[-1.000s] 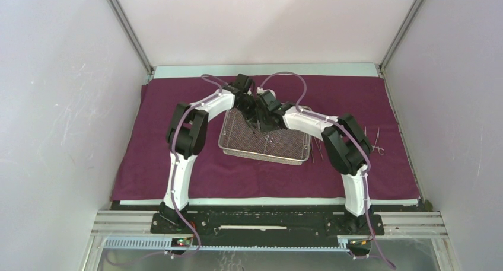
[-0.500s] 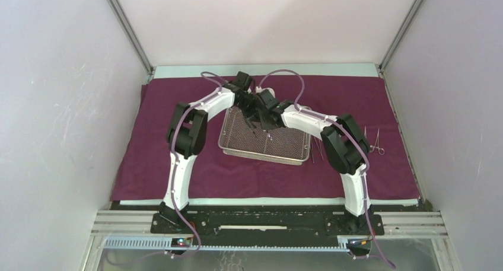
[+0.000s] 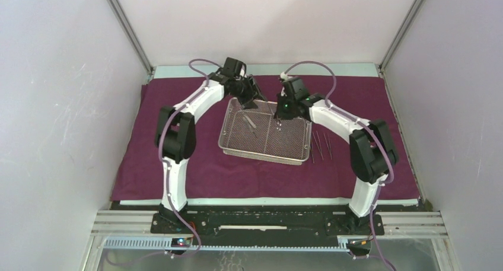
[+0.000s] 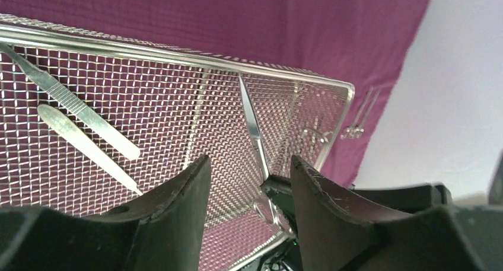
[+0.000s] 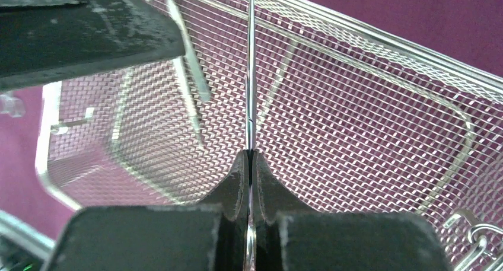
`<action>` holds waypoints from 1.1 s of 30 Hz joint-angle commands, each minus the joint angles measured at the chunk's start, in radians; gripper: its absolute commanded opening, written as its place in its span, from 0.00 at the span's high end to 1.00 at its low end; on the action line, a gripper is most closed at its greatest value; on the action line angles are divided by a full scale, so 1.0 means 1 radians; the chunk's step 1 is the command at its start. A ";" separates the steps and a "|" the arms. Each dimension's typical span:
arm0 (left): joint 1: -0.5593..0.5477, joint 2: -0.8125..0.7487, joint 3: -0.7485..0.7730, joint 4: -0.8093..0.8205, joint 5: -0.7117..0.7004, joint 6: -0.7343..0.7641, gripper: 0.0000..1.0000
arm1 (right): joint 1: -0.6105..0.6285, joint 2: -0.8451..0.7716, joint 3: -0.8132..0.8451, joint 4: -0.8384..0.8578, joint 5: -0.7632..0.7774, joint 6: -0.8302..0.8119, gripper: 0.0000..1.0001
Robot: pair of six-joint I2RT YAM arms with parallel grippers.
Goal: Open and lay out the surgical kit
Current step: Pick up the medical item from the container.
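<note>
You had the cloth [image 3: 178,158] spread flat across the table, and the tray [image 3: 264,156] sat on it near the middle, with both arms reaching in over its far half. Your right gripper [image 5: 250,155] was pressed together on a thin ring-handled tool [image 5: 250,75]. It pinched the tool close to the pivot, so the blades ran edge-on away from the fingertips, above the mesh, and pointed toward the tray's rim. One ring of the handle showed behind the fingers. Whether the tool was scissors or forceps could not be told. Your left gripper [image 4: 249,164] stood just beside the right one, its fingers [image 4: 178,206] spread apart and holding nothing. Through that gap its camera showed the tool, touching neither pad, and the dark tip of the right gripper clamped on it. Two tweezers [image 4: 83,114] lay side by side on the tray floor, in the tray's left half as seen from above, well clear of both grippers. A few more thin steel tools [image 3: 321,145] lay in a row on the cloth just right of the tray, not touching it. From above, the two grippers were near each other over the tray's far edge, the left at the left and the right at the right.
</note>
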 commanded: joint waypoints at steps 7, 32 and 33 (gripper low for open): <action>0.098 -0.321 -0.325 0.406 0.230 -0.103 0.47 | -0.124 -0.132 -0.090 0.337 -0.492 0.300 1.00; 0.144 -0.440 -0.608 0.908 0.333 -0.435 0.62 | -0.077 -0.076 -0.189 0.839 -0.675 0.757 1.00; 0.146 -0.442 -0.611 0.907 0.329 -0.436 0.63 | -0.073 -0.080 -0.189 0.826 -0.665 0.744 1.00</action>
